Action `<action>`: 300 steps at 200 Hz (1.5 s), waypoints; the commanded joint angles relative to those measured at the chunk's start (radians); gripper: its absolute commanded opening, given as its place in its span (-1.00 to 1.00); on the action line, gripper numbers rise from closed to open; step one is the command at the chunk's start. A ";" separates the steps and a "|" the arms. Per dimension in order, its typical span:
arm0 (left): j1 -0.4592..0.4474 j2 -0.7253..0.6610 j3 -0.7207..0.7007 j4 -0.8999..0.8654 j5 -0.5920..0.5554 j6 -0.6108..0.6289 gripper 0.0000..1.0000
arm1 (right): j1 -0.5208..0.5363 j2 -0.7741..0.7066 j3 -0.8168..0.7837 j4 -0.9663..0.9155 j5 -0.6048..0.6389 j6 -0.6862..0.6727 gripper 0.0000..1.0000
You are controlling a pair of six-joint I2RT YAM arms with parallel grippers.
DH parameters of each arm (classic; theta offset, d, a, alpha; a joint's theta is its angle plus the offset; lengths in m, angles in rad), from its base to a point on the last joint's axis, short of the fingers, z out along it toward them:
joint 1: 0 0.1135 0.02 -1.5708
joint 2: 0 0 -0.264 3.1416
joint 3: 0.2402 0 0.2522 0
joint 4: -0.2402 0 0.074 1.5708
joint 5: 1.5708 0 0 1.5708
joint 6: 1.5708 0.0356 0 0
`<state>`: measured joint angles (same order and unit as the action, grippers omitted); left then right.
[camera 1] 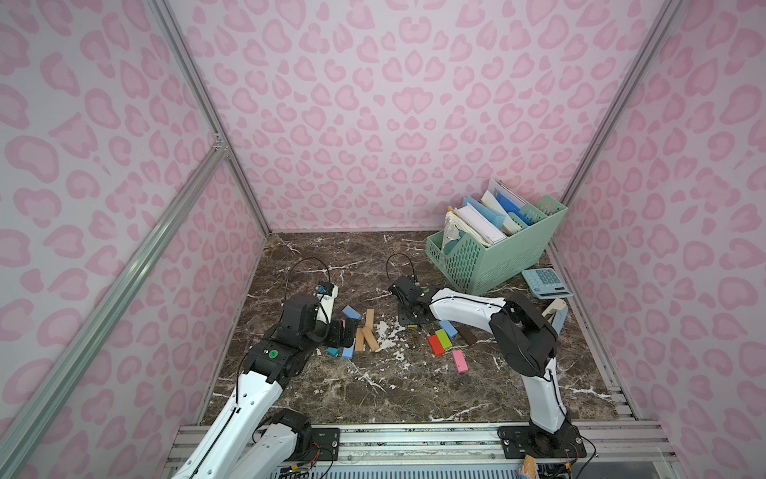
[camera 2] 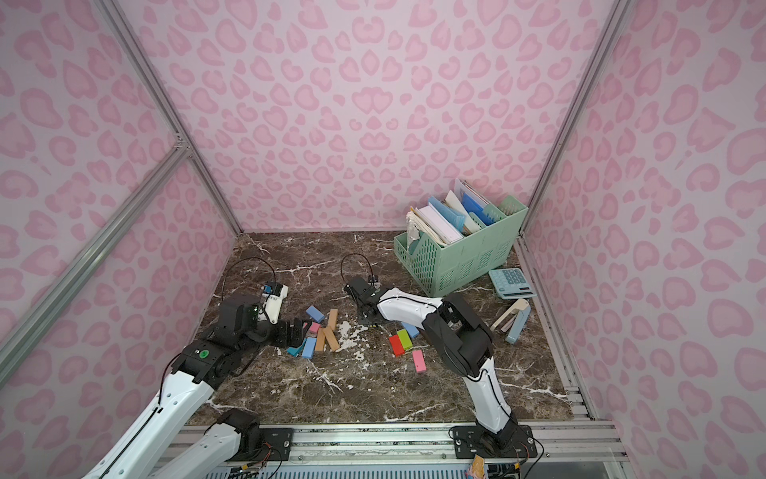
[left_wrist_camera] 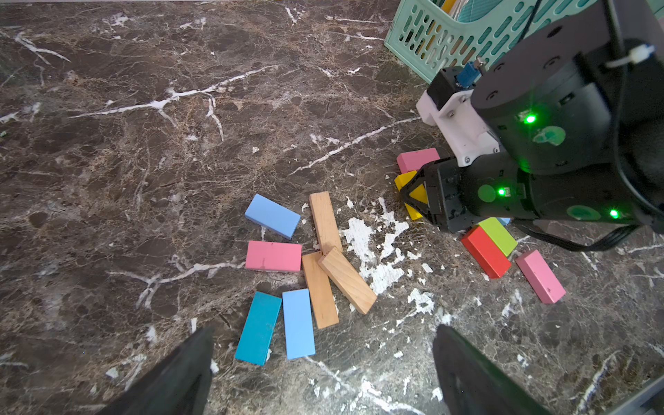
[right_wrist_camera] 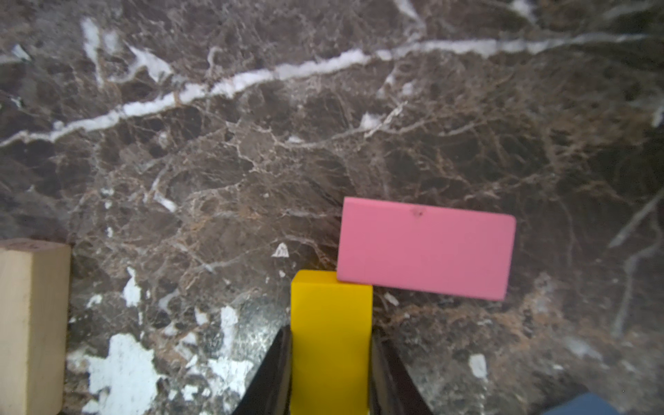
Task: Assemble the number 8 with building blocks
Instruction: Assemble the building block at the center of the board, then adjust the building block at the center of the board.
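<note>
Clamped by the right gripper (right_wrist_camera: 330,332) across its narrow width: a small yellow domino-shaped wooden brick (right_wrist_camera: 330,301), one corner touching a flat pink brick (right_wrist_camera: 425,248) on the dark veined marble tabletop (right_wrist_camera: 215,143). At about nine o'clock from that grip, in both top views, a loose huddle of tan, light blue, pink and teal bricks (camera 1: 359,340) (two tan ones overlapping). At about four o'clock, a red brick (camera 1: 436,346) and a lime-green brick (camera 1: 443,339) side by side. Jaws of the left gripper (left_wrist_camera: 323,337) wide apart, empty, just beside the huddle.
</note>
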<state>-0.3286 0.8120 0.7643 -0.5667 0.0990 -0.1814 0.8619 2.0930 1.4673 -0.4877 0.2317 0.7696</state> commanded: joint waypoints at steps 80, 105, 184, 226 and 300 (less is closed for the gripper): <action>0.000 -0.005 0.000 0.008 0.003 0.000 0.95 | -0.001 -0.036 0.007 -0.043 -0.023 0.024 0.05; 0.000 -0.007 0.000 0.008 0.004 0.000 0.96 | -0.006 -0.071 0.016 -0.042 -0.033 0.028 0.16; -0.001 -0.011 -0.001 0.008 0.004 0.000 0.95 | -0.061 -0.157 -0.055 0.017 -0.085 0.038 0.57; -0.001 -0.011 -0.001 0.010 0.005 0.000 0.96 | -0.079 -0.151 -0.097 0.079 -0.139 0.051 0.68; -0.001 -0.010 0.000 0.008 0.005 0.000 0.95 | -0.089 -0.099 -0.097 0.107 -0.174 0.056 0.74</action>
<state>-0.3302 0.8036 0.7643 -0.5671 0.0990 -0.1814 0.7773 1.9858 1.3693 -0.3946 0.0681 0.8185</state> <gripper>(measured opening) 0.979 0.870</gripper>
